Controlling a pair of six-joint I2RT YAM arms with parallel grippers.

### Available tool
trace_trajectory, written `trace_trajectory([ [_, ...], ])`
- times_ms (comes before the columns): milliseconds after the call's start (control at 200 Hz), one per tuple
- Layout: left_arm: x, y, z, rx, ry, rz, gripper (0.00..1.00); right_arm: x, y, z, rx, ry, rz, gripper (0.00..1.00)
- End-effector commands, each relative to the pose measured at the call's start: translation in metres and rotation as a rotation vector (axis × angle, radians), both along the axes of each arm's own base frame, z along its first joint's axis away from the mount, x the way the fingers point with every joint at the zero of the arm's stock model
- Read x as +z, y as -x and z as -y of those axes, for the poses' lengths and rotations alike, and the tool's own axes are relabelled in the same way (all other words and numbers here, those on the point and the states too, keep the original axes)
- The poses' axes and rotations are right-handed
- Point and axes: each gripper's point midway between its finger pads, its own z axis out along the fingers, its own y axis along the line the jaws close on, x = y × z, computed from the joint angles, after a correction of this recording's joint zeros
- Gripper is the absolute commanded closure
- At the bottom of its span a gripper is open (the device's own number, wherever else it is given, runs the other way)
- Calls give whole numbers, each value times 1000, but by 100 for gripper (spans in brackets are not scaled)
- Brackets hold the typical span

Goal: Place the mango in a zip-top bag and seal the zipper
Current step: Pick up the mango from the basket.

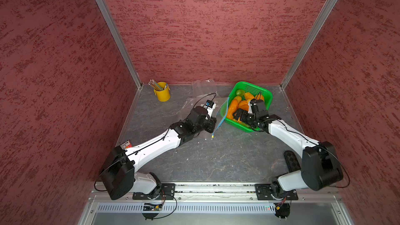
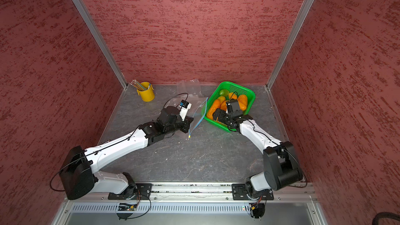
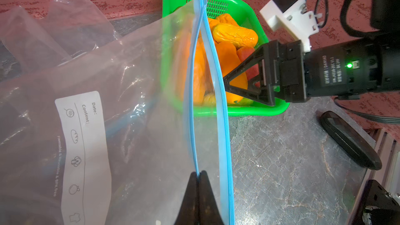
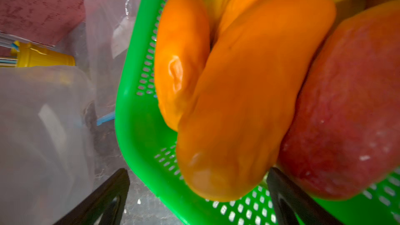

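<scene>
Nearest us runs the silver aluminium rail (image 1: pixel 216 188) that carries both arm bases, well in front of the green perforated plastic basket (image 1: pixel 251 87). Far left of that basket, by the back wall, we see a yellow metal bucket (image 1: pixel 162 93) full of pencils. Closer to the basket, the left gripper (image 3: pixel 198 173) has its jaws pressed together on one blue zipper lip (image 3: pixel 188 115) of the clear plastic zip-top bag (image 3: pixel 134 72). The other lip bows away, so the mouth gapes just beside the basket's left wall. More crumpled clear bags (image 1: pixel 203 86) lie behind it, left of the basket. Inside the basket we find a heap of fruit, among it a long orange mango (image 4: pixel 249 94) with a reddish fruit (image 4: pixel 357 104) against it. The right gripper (image 4: pixel 198 169) hangs over the basket's near side, jaws wide apart, gripping nothing. The mango's end sits between them in the wrist view, and we cannot tell whether it is touched. Right of the basket and nearer us lies a flat black oval object (image 1: pixel 292 161).
</scene>
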Motion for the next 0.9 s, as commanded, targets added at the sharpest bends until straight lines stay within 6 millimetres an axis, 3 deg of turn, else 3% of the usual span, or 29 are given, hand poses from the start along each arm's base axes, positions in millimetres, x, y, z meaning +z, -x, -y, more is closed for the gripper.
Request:
trace_trajectory([
  [0, 19, -7, 8, 28, 35, 43, 100, -12, -6, 16, -46, 106, -31, 2],
  [115, 20, -5, 15, 20, 42, 45, 100, -31, 1, 32, -80, 197, -81, 2],
  [200, 19, -5, 18, 14, 40, 42, 100, -35, -2, 31, -74, 199, -73, 6],
  [286, 18, -5, 20, 13, 40, 38, 100, -34, -7, 27, -64, 184, -60, 17],
  [371, 16, -5, 20, 14, 38, 35, 100, -29, -9, 28, -68, 193, -44, 36],
  [451, 15, -5, 18, 23, 39, 37, 100, -11, -9, 29, -62, 193, 1, 51],
  [546, 14, -7, 16, 32, 51, 35, 100, 24, -6, 24, -25, 156, 95, 68],
  [731, 11, -10, 18, 30, 82, 16, 100, 90, 26, -12, 210, -19, 285, 81],
  [897, 7, -14, 16, 40, 95, -1, 100, 124, 68, -42, 404, -189, 364, 84],
])
